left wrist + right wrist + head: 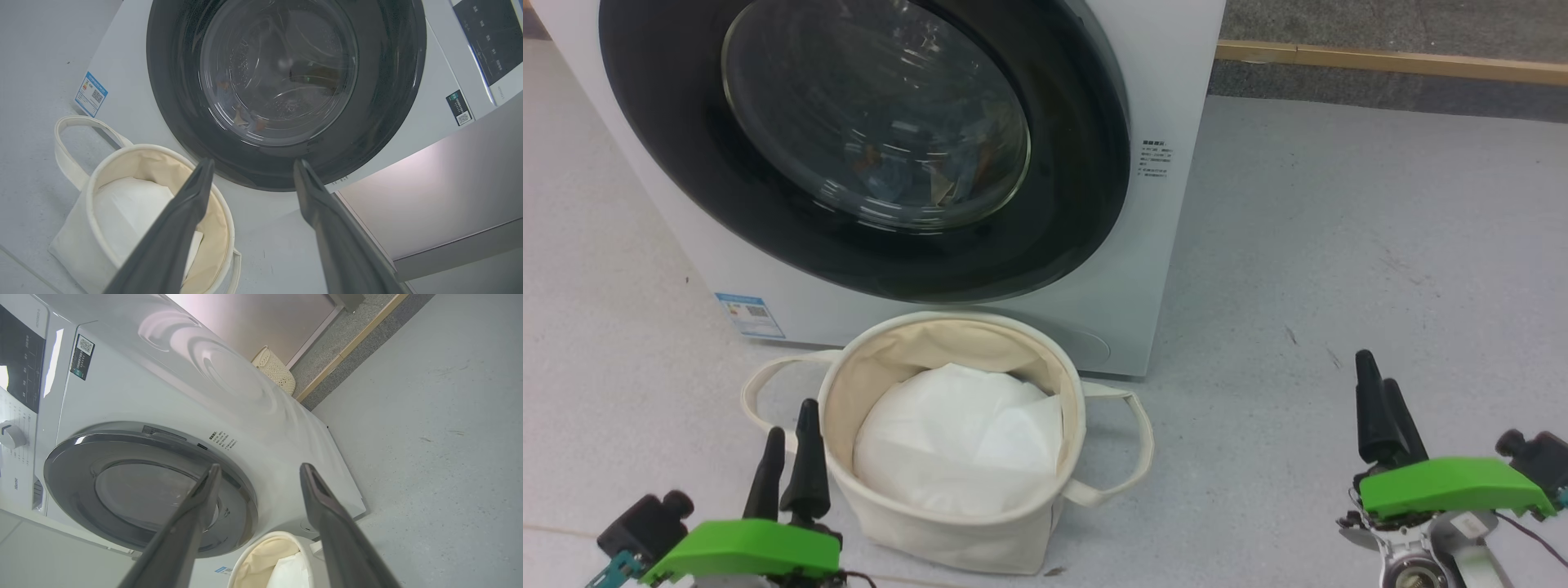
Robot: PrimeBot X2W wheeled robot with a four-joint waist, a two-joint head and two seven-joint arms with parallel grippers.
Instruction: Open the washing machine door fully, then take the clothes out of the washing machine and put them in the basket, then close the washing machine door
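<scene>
We see the door (1078, 163) closed on the washing machine (1168, 82), with clothes (907, 175) showing dimly through it. The basket (1078, 392) sits on the floor (1339, 245) just before the machine, white stuffing (956, 441) inside. Left tool (792, 420) beside the basket and right tool (1378, 371) well apart from it both gape wide, holding nothing.

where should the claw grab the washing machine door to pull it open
Probably its right edge: the right wrist view shows a recess in the washing machine door rim beside the printed label. Come from the right with the open right claw.
</scene>
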